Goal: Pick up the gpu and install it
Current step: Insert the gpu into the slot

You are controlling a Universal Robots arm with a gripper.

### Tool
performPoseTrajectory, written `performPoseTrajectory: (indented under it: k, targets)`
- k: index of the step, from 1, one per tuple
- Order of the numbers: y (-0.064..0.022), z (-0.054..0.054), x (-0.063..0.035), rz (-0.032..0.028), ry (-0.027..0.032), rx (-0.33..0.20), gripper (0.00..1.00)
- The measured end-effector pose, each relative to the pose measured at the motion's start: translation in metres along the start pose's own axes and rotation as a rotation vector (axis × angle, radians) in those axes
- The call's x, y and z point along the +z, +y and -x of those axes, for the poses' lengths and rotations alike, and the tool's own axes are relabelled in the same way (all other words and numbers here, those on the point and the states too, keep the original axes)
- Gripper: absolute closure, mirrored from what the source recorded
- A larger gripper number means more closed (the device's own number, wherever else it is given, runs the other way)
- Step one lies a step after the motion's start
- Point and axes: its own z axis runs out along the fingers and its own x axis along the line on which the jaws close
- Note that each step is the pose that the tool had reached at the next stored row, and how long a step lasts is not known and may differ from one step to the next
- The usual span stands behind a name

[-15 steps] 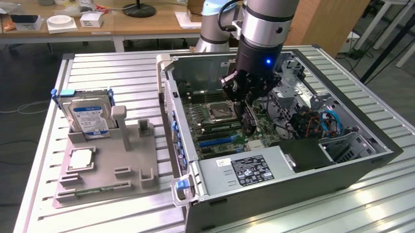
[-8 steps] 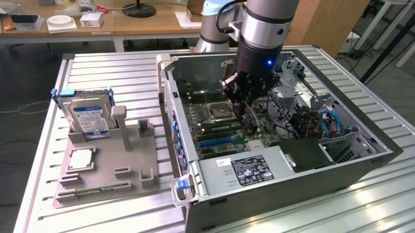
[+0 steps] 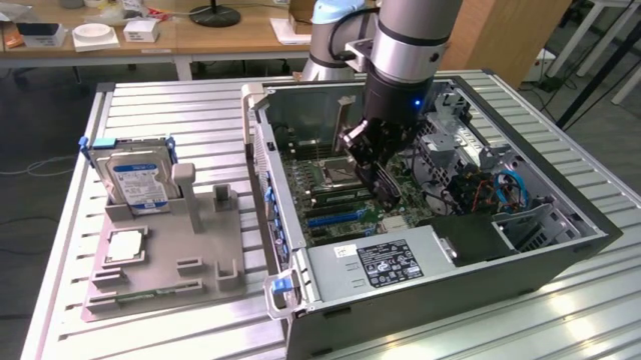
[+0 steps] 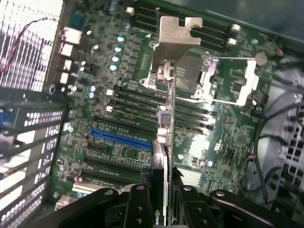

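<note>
We see the jaws clamped on the graphics card, holding it edge-on over the green motherboard inside the open computer case on the bench.

Dark gpu, green motherboard

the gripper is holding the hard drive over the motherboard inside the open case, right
Not the hard drive. The gripper is holding the graphics card over the motherboard inside the open case, as the wrist view shows. The hard drive sits on the grey stand outside the case.
</note>
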Motion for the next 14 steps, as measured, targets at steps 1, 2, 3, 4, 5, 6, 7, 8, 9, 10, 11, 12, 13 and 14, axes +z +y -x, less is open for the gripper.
performPoseTrajectory:
  k: [1, 2, 3, 4, 5, 6, 7, 8, 9, 10, 11, 12, 13, 14]
  targets:
    - [0.0, -0.0001, 0.0014, 0.0009, 0.0003, -0.02, 0.74]
    - [0.0, -0.0001, 0.0027, 0.0019, 0.0005, -0.038, 0.74]
    - [-0.0001, -0.0002, 0.0033, 0.0028, 0.0008, -0.056, 0.74]
    - [-0.0001, -0.0002, 0.0034, 0.0035, 0.0013, -0.074, 0.74]
    - [-0.0001, -0.0002, 0.0035, 0.0044, 0.0016, -0.092, 0.74]
    - [-0.0001, -0.0002, 0.0036, 0.0055, 0.0018, -0.11, 0.74]
    - [-0.0001, -0.0002, 0.0038, 0.0064, 0.002, -0.127, 0.74]
    - [-0.0001, -0.0002, 0.0039, 0.0073, 0.0022, -0.146, 0.74]
    - [-0.0001, -0.0002, 0.004, 0.0084, 0.0025, -0.165, 0.74]
    - [-0.0001, -0.0002, 0.0042, 0.0094, 0.0028, -0.183, 0.74]
    - [-0.0001, -0.0002, 0.0043, 0.0103, 0.003, -0.201, 0.74]
    - [-0.0001, -0.0002, 0.0045, 0.0112, 0.0033, -0.219, 0.74]
    - [-0.0001, -0.0003, 0.0051, 0.0123, 0.0034, -0.237, 0.74]
    - [-0.0001, -0.0003, 0.0056, 0.0131, 0.0037, -0.255, 0.74]
